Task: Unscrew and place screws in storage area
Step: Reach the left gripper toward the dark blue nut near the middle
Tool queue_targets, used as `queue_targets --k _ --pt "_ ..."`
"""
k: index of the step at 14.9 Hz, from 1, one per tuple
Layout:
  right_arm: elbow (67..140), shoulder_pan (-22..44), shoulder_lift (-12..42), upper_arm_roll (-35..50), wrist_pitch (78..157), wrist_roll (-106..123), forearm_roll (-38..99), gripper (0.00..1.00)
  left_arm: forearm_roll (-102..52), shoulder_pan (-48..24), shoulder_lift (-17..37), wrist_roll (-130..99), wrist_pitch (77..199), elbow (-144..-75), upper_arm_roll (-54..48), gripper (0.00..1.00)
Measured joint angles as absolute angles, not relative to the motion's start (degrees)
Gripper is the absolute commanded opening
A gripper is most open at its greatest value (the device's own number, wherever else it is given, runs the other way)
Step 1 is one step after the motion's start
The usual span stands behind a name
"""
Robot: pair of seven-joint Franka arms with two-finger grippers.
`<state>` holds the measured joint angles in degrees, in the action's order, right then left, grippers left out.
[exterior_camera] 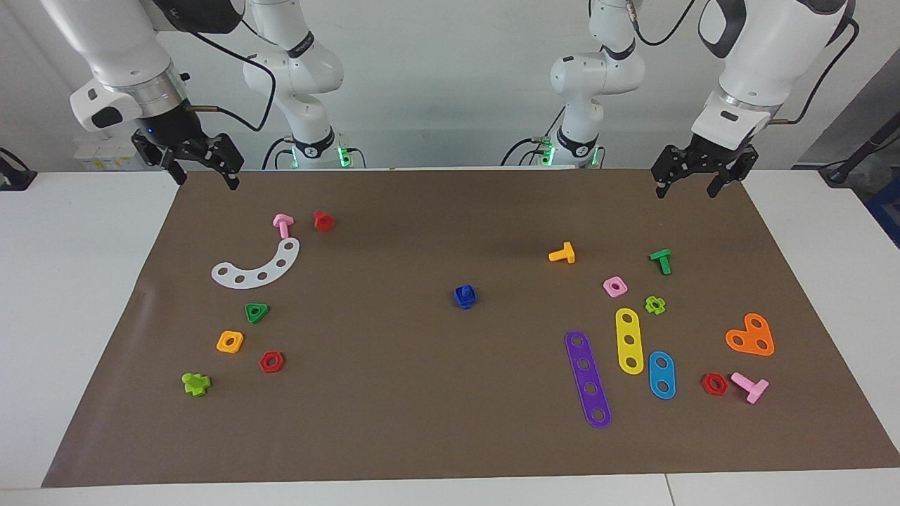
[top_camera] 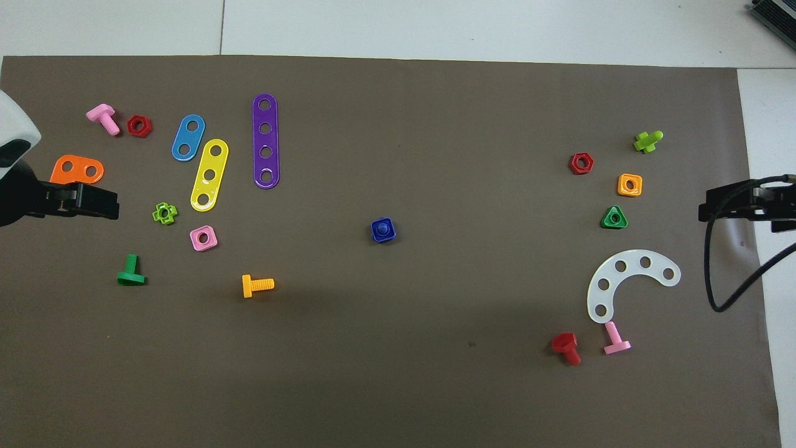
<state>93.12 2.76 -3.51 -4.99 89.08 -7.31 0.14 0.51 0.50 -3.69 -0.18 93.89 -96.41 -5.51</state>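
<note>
A dark-blue screw [exterior_camera: 465, 296] [top_camera: 383, 229] stood mid-mat on the counter [exterior_camera: 84, 295]. The left claw [exterior_camera: 698, 183] and the right claw [exterior_camera: 204, 173] hung empty with fingers spread, over the mat's corners.

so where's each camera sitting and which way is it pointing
Facing view: high across the table, looking back at both arms; right gripper and left gripper hang open near the mat's corners.
Overhead view: above the robots' end, looking steeply down; only the left gripper and right gripper show at the edges.
Shared: the dark-blue screw standing in its nut mid-mat, seen half a turn apart.
</note>
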Motion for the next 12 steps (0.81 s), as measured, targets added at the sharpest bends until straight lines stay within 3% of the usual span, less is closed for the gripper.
queue_targets --k 6,12 --pt "93.1 2.8 -3.5 -5.0 89.1 -7.3 0.1 1.0 0.2 -0.7 -3.7 -0.9 93.8 -96.4 -6.7 1.0" --pt "93.1 2.8 -3.5 -5.0 89.1 -7.3 0.1 1.0 -2.1 -15.0 -0.7 -18.6 98.1 -96.9 -7.7 1.0"
